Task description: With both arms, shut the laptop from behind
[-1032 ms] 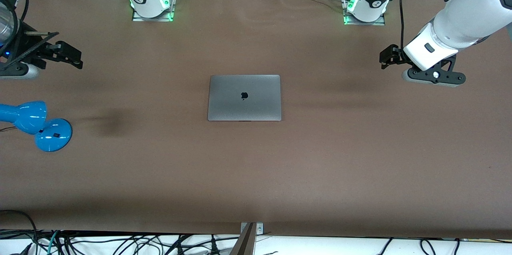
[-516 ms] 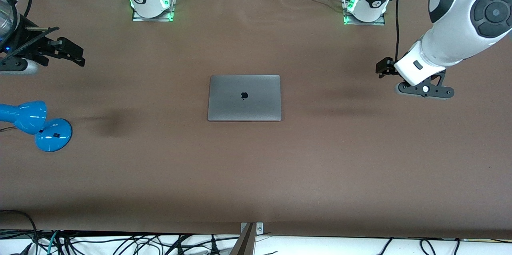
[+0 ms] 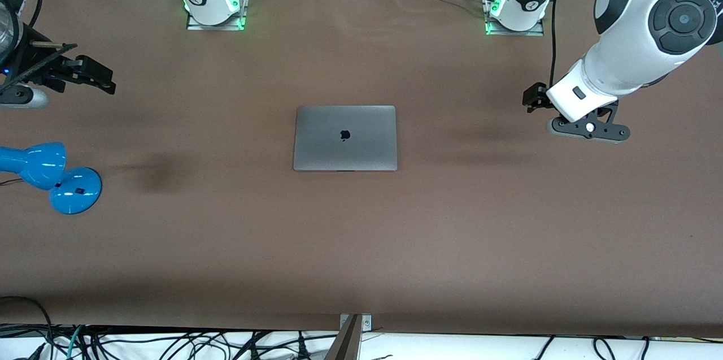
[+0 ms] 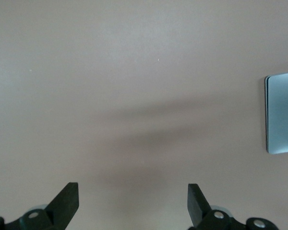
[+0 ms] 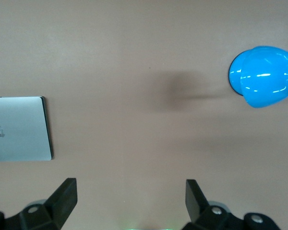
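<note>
The space-grey laptop (image 3: 345, 138) lies shut and flat in the middle of the brown table, its dark apple logo facing up. It also shows at the edge of the left wrist view (image 4: 282, 112) and of the right wrist view (image 5: 19, 128). My left gripper (image 3: 531, 99) hangs open and empty over bare table toward the left arm's end, well apart from the laptop; its jaws stand wide in the left wrist view (image 4: 133, 201). My right gripper (image 3: 101, 78) hangs open and empty over the table toward the right arm's end, jaws wide in its wrist view (image 5: 131, 199).
A small blue lamp (image 3: 51, 173) rests on the table at the right arm's end, nearer to the front camera than the right gripper; it shows in the right wrist view (image 5: 264, 76). The arm bases (image 3: 212, 1) stand along the table's back edge.
My left arm has swung in a little toward the laptop's end of the table and lowered. The right gripper has shifted slightly. The laptop has not moved.
</note>
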Controlling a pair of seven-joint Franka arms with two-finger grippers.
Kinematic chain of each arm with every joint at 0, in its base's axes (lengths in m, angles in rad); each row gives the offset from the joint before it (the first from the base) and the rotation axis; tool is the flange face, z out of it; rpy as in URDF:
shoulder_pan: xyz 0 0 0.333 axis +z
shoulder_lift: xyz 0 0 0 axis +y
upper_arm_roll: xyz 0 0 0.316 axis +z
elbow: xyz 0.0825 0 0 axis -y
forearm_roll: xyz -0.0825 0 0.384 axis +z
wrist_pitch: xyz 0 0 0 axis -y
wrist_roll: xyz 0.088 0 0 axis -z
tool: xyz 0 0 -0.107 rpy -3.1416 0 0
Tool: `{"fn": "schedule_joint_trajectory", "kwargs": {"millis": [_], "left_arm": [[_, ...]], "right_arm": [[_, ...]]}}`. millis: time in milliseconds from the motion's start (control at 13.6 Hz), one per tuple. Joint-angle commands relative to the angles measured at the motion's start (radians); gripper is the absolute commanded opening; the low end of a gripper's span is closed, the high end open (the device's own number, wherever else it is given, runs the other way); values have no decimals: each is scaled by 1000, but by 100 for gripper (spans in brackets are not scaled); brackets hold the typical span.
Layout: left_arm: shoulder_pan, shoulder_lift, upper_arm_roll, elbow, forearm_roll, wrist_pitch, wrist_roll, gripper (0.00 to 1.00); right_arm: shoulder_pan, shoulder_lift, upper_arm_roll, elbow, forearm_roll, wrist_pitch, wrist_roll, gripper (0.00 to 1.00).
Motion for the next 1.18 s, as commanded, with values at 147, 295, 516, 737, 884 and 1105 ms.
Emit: {"fn": "schedule_joint_trajectory", "kwargs": {"millis": [147,295,516,737,884,1105], "left_arm": [[13,-151,4,-238,-18,122,52,100],[10,-148,6,-232,-18,117,53,100],[7,-140,15,-203,-17,87,55,100],[1,-122,15,-148,-8,76,47,100],[10,-91,16,-91,-6,24,47,100],[27,-59,32,-37,-6,-22,69,100]], "right_arm": [[-22,-26,14,-65,16,17,20,100],[-27,-25,15,-75,16,20,21,100],[-33,-23,14,-75,15,20,18,100],[-33,-23,14,-75,15,20,18,100],[-33,-22,14,-75,15,20,18,100],[-32,-19,14,-75,15,18,20,100]]}}
